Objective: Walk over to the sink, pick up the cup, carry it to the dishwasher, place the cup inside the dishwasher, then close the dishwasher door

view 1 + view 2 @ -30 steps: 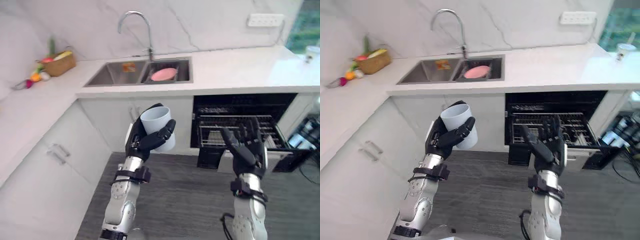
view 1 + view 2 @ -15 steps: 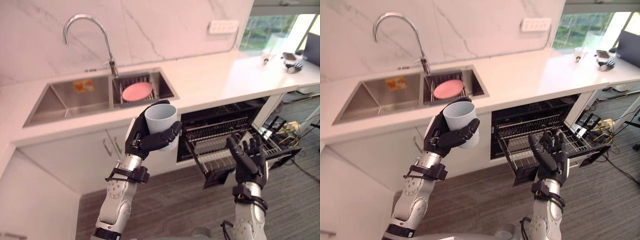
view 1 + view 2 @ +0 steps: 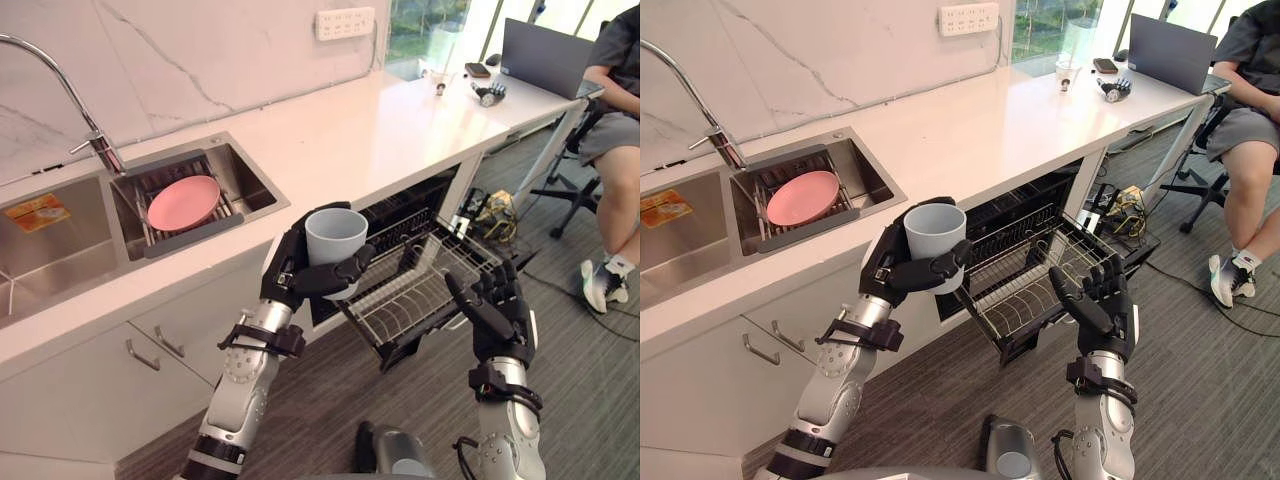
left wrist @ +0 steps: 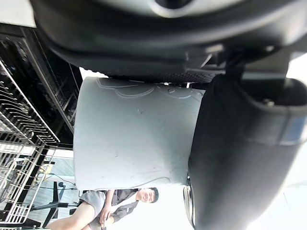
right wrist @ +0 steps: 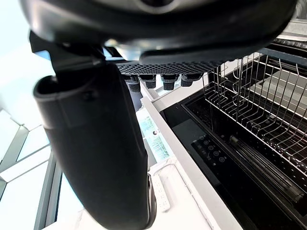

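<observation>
So the cup (image 3: 334, 240) is upright, mouth up, with the left hand (image 3: 288, 278) wrapped round its side, thumb across the front. It sits raised above the pulled-out dishwasher rack (image 3: 425, 285), just off the rack's sink-side edge. The rack lies to the cup's right and lower, so the left hand is clearly the one nearer to drop it in. The right hand (image 3: 500, 318) hangs at the rack's outer end, fingers straight, holding nothing. Looks like a short sideways-and-down move is what's needed.
</observation>
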You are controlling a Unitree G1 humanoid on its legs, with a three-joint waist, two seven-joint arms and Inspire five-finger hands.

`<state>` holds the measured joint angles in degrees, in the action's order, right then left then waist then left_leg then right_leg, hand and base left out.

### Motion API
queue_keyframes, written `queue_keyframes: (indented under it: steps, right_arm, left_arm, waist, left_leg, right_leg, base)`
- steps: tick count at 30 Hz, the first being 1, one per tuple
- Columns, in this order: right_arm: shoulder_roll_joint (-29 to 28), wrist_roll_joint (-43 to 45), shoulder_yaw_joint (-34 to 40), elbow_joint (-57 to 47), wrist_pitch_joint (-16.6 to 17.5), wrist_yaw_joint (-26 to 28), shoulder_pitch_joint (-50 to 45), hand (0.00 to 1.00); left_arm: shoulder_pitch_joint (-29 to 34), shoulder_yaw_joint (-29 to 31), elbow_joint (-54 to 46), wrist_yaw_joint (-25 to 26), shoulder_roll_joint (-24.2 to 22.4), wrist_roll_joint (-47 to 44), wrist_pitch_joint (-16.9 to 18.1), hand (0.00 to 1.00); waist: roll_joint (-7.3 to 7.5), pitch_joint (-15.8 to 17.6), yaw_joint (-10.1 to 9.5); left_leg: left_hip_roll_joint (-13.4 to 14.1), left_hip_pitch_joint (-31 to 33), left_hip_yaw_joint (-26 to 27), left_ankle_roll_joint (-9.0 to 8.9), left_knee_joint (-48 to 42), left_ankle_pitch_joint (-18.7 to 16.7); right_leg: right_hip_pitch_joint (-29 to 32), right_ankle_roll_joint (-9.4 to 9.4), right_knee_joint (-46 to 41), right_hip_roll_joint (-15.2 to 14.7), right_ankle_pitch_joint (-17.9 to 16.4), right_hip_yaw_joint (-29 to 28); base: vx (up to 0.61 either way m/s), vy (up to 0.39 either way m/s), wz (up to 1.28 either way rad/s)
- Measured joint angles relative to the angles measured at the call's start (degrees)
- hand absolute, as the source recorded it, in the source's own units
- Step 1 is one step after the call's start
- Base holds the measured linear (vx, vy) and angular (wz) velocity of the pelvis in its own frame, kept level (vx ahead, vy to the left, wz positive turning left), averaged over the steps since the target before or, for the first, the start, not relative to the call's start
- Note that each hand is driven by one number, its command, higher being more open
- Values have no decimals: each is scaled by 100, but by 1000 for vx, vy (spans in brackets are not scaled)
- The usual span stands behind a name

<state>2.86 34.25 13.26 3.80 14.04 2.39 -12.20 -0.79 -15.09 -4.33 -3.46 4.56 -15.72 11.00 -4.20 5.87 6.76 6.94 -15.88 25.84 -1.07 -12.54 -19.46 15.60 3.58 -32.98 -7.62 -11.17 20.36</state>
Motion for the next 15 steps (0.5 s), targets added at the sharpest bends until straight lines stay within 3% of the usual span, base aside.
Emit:
queue_keyframes:
  steps: [1, 2, 3, 4, 6, 7, 10, 12, 14, 15]
  right_arm:
    - [-29, -4, 3, 1, 14, 0, 21, 100]
    - [9, -10, -12, -63, 9, 1, -22, 100]
    - [8, -16, -37, -123, 9, 10, -44, 100]
    - [-12, -15, -40, -288, 13, 100, 1, 100]
    - [18, -6, -19, -409, 43, 193, 52, 100]
    - [96, -4, -17, -552, 78, 303, 157, 100]
    - [158, 1, -36, -821, 86, 429, 208, 100]
    - [245, 13, -89, -876, 96, 547, 211, 100]
    - [436, 79, -142, -917, 94, 590, 207, 100]
    - [385, 212, -166, -911, 81, 634, 201, 100]
  left_arm:
    - [12, -57, 43, 54, -30, -1, 36, 0]
    - [113, -103, 101, 121, -99, -2, -5, 0]
    - [177, -128, 109, 106, -103, 0, -24, 0]
    - [349, -193, 148, 90, -109, -1, -25, 0]
    - [364, -267, 232, 79, -100, 1, -24, 0]
    - [387, -338, 235, 97, -105, 5, 1, 0]
    - [379, -504, 193, 161, -112, 25, 34, 0]
    - [370, -551, 169, 242, -197, 116, 34, 0]
    - [257, -559, 150, 233, -285, 115, 34, 0]
    - [181, -556, 141, 235, -233, 113, 39, 0]
  waist:
    - [86, 51, -36]
    - [-72, 81, -43]
    - [-65, 108, -83]
    - [-105, 110, -186]
    - [-85, 115, -194]
    - [-83, 114, -209]
    - [-44, 132, -237]
    - [-54, 126, -231]
    - [-225, 12, -145]
    - [-123, -92, -114]
  left_leg:
    - [174, 372, 75, 97, -1259, -102]
    - [657, 1031, -84, 79, -2892, 188]
    - [844, 1324, -227, -36, -3489, 334]
    - [959, 1682, -580, -269, -3847, 226]
    - [875, 1746, -672, -265, -3329, 203]
    - [706, 1783, -856, -255, -2279, 206]
    - [456, 1916, -1475, -278, -931, 411]
    - [389, 1919, -1600, -347, -311, 839]
    - [335, 1907, -1511, -287, 247, 2117]
    - [162, 1753, -1435, -523, 550, 2182]
  right_leg:
    - [-225, -106, 0, -83, -314, -26]
    - [-505, -32, 306, 85, -241, -4]
    - [-629, -2, 438, 152, -212, -15]
    - [-1002, -52, 746, 274, -108, -244]
    - [-1214, -84, 966, 276, -60, -392]
    - [-1368, -96, 1223, 270, -19, -660]
    - [-1496, -158, 1456, 201, 6, -1179]
    - [-1530, -355, 1549, 165, 11, -1453]
    - [-1536, -655, 1634, 219, 43, -1661]
    - [-1482, -793, 1619, 68, 30, -1726]
  base:
    - [241, -78, -14]
    - [236, -80, -12]
    - [239, -76, -51]
    - [229, -38, -64]
    - [233, -5, -71]
    - [230, 35, -77]
    - [275, 134, -100]
    - [235, 203, -87]
    - [312, 311, -55]
    - [273, 289, -32]
